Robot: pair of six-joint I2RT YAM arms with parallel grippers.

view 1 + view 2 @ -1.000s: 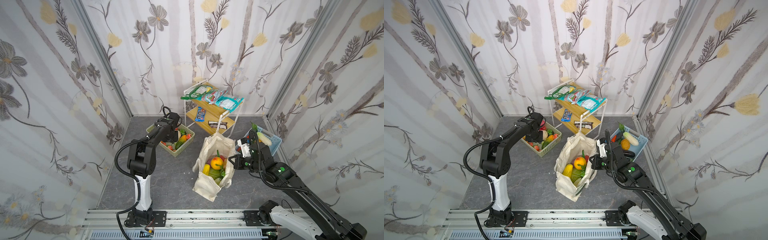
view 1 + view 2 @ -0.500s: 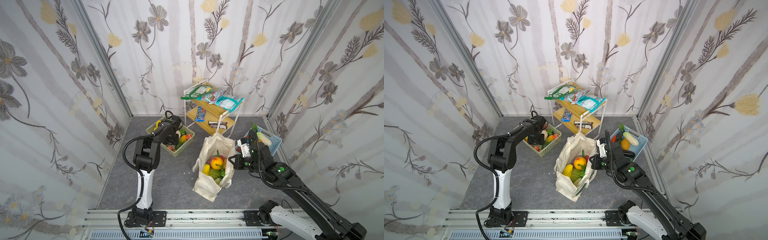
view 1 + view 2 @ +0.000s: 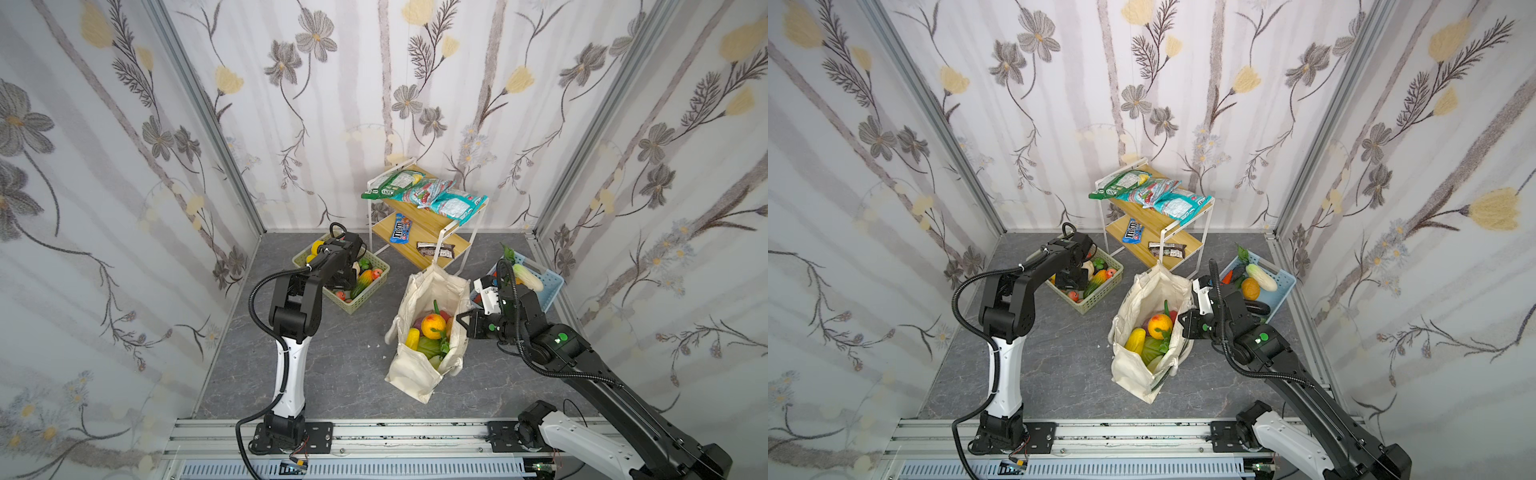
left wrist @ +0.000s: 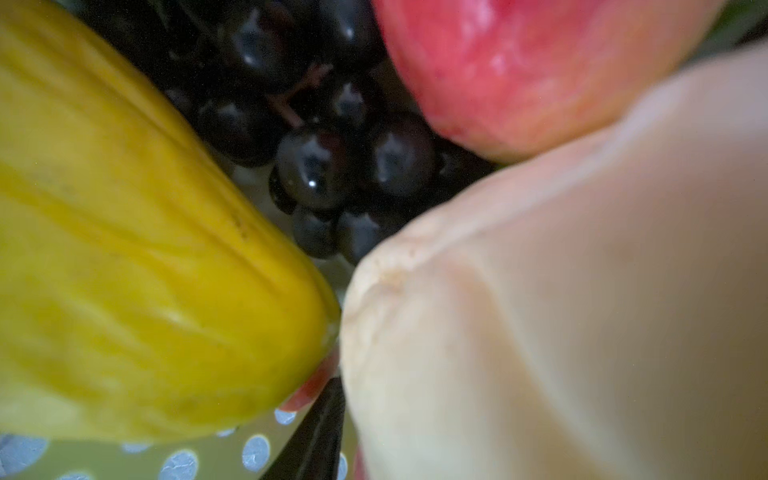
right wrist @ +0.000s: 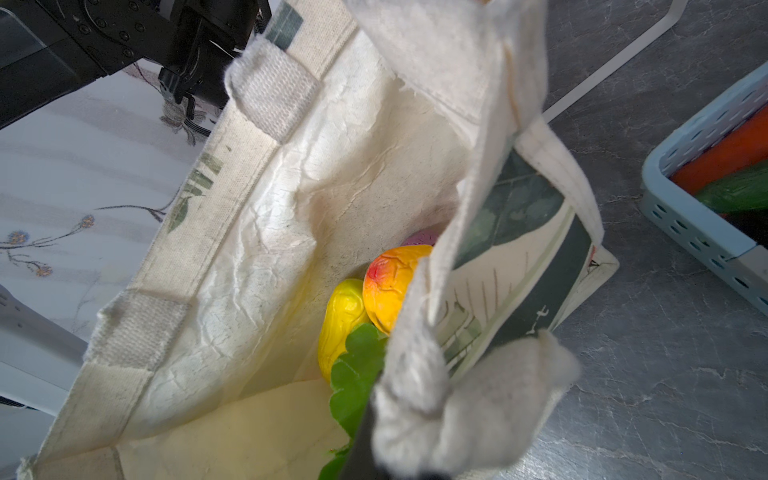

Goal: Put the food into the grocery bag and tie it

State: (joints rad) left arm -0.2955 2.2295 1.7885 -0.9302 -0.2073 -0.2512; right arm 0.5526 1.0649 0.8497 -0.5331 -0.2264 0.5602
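a: left gripper (image 3: pixel 341 277) low in green basket (image 3: pixel 365 299), jaw width cannot be told, dark grapes (image 4: pixel 332 166) straight ahead | b: grocery bag (image 3: pixel 415 370) right of centre, part filled, mouth open | c: right gripper (image 3: pixel 462 321) clamped on its rim.

Food (image 3: pixel 433 325) lies in the grocery bag (image 3: pixel 409 372), before the rack (image 3: pixel 428 232).

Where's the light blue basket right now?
In both top views the light blue basket sits on the floor at the far right, by the right wall, to the right of the grocery bag.
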